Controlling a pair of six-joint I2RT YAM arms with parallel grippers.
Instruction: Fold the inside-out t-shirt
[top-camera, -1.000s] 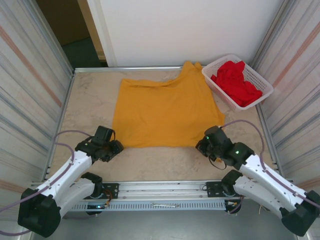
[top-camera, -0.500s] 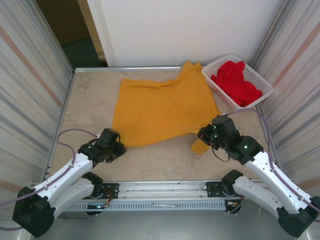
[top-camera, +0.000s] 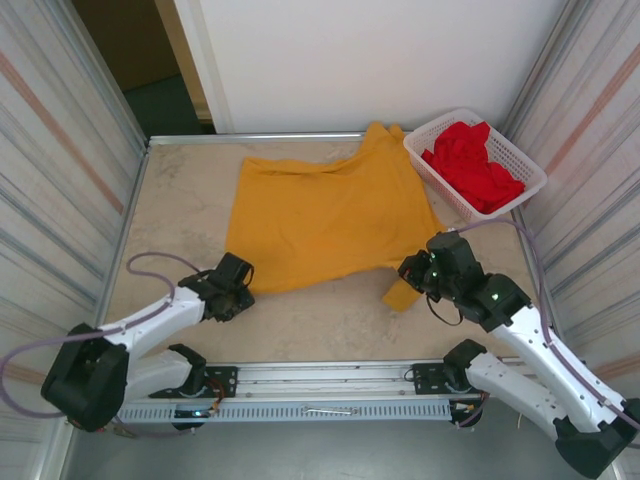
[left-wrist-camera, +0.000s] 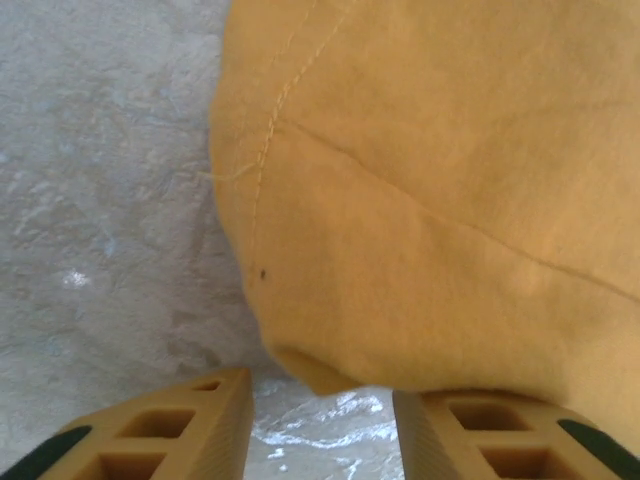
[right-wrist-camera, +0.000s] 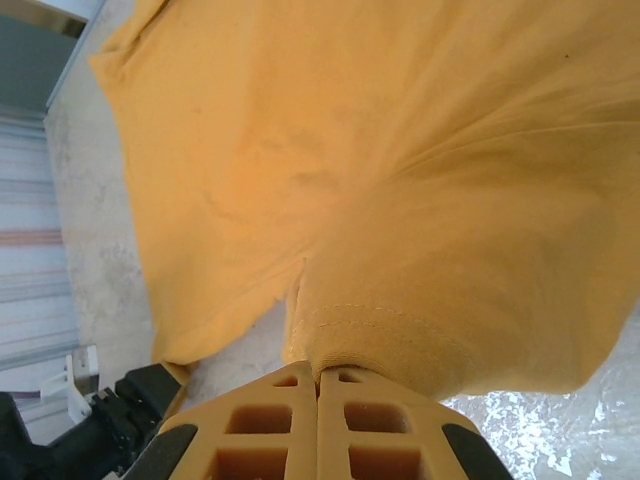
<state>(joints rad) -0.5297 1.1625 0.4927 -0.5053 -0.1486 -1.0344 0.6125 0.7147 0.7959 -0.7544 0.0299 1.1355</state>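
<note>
The mustard-yellow inside-out t-shirt (top-camera: 330, 220) lies spread on the table, neck toward the far side. My right gripper (top-camera: 412, 272) is shut on the hem at the near right corner (right-wrist-camera: 380, 330), which it holds bunched and raised off the table; a flap hangs under it (top-camera: 400, 292). My left gripper (top-camera: 240, 288) stands open at the near left corner. In the left wrist view the shirt (left-wrist-camera: 430, 200) ends just ahead of the gripper (left-wrist-camera: 320, 400), bare table shows between the two fingers, and the cloth laps over the right fingertip (left-wrist-camera: 470, 405).
A white basket (top-camera: 435, 183) holding a bright red garment (top-camera: 475, 165) stands at the far right, next to the shirt's sleeve. Bare marble table (top-camera: 180, 220) lies left of the shirt. Striped curtains close both sides.
The right gripper has lifted the near right corner and drawn it back, leaving a flap hanging. The left gripper has come down a little at the near left corner.
</note>
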